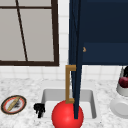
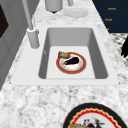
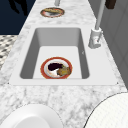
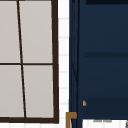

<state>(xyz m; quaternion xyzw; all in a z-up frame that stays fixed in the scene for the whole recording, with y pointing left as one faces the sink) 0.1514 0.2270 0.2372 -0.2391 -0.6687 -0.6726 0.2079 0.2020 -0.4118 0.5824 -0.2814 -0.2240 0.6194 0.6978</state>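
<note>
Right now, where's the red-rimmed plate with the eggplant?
The red-rimmed plate lies flat on the floor of the sink basin, near its middle in both side views, with an eggplant and a brown food piece on it.

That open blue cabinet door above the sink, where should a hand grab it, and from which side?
Grip the brass handle on the cabinet door, coming from the left. It's a vertical bar standing off the door's left face, and the left hand hangs low on that side.

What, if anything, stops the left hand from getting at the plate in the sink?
Probably nothing: the left hand hangs just off the counter's front edge by the sink, and the plate lies uncovered in the open basin.
</note>
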